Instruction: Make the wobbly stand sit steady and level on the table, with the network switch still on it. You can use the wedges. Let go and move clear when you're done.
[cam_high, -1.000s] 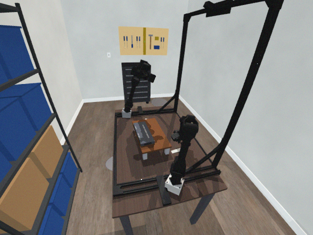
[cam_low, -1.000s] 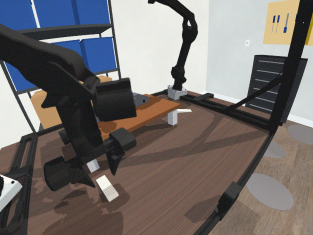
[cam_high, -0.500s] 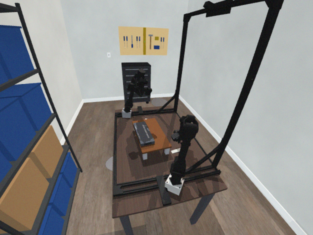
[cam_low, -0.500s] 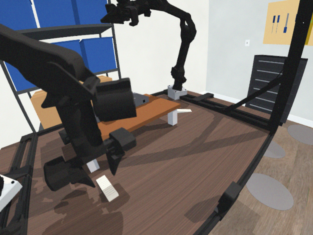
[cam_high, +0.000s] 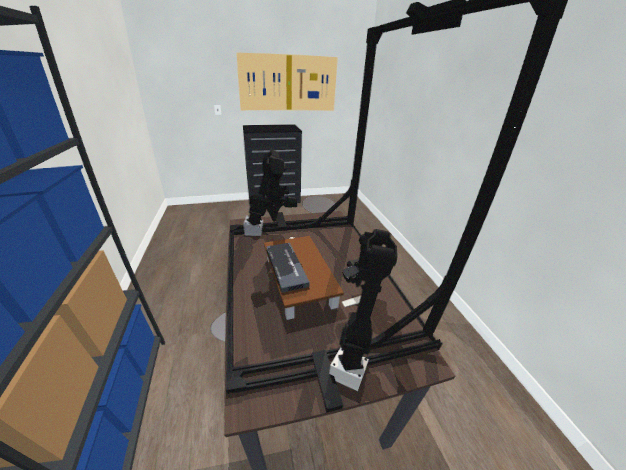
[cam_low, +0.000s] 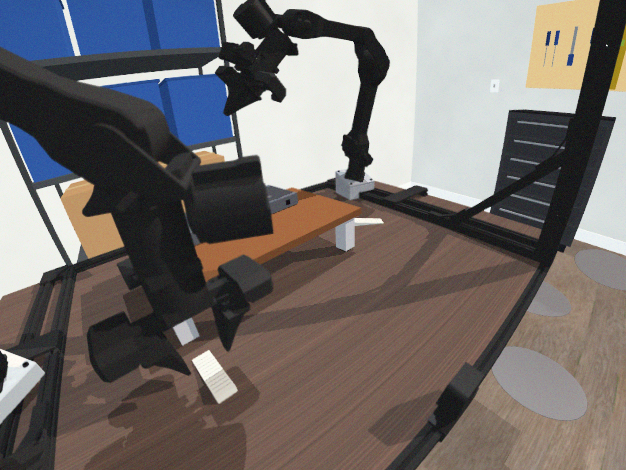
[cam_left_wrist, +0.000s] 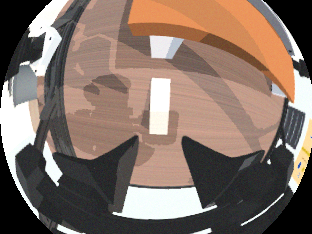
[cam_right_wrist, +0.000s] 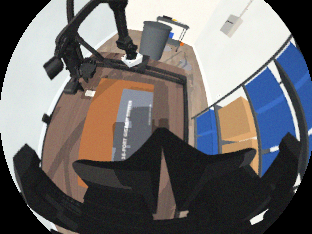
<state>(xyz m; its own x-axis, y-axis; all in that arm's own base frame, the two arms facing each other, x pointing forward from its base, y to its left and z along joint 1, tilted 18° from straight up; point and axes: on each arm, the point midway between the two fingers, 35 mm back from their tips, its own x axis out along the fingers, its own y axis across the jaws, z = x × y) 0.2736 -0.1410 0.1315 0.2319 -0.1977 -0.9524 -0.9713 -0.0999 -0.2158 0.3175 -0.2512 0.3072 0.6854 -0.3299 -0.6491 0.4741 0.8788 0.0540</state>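
Two empty: left tool (cam_high: 349, 274) (cam_low: 208, 361) (cam_left_wrist: 160, 136) (cam_right_wrist: 72, 89) half-open, near wedge (cam_high: 351, 301) (cam_low: 214, 376) (cam_left_wrist: 160, 106) (cam_right_wrist: 90, 93) outside stand edge (cam_high: 314, 298) (cam_low: 303, 239) (cam_left_wrist: 165, 29) (cam_right_wrist: 92, 112); right tool (cam_high: 275, 218) (cam_low: 228, 111) (cam_right_wrist: 161, 131) shut

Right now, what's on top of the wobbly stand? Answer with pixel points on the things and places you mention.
The network switch (cam_high: 287, 267) (cam_right_wrist: 135, 117) lies on the stand (cam_high: 319, 273) (cam_low: 303, 225) (cam_left_wrist: 210, 27) (cam_right_wrist: 100, 120). Whatever part of the stand's top lies beneath the switch is covered.

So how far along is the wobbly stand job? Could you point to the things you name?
Done: the network switch (cam_high: 287, 267) (cam_right_wrist: 134, 117) is on the stand (cam_high: 318, 268) (cam_low: 303, 227) (cam_right_wrist: 100, 112).
In hand: nothing. The left gripper (cam_low: 209, 361) (cam_left_wrist: 160, 139) is open near a loose wedge (cam_high: 351, 301) (cam_low: 214, 376) (cam_left_wrist: 160, 105); the right gripper (cam_right_wrist: 161, 131) is shut, empty.
Left: probably wedging a leg, then backing off. Can't tell if it's level.
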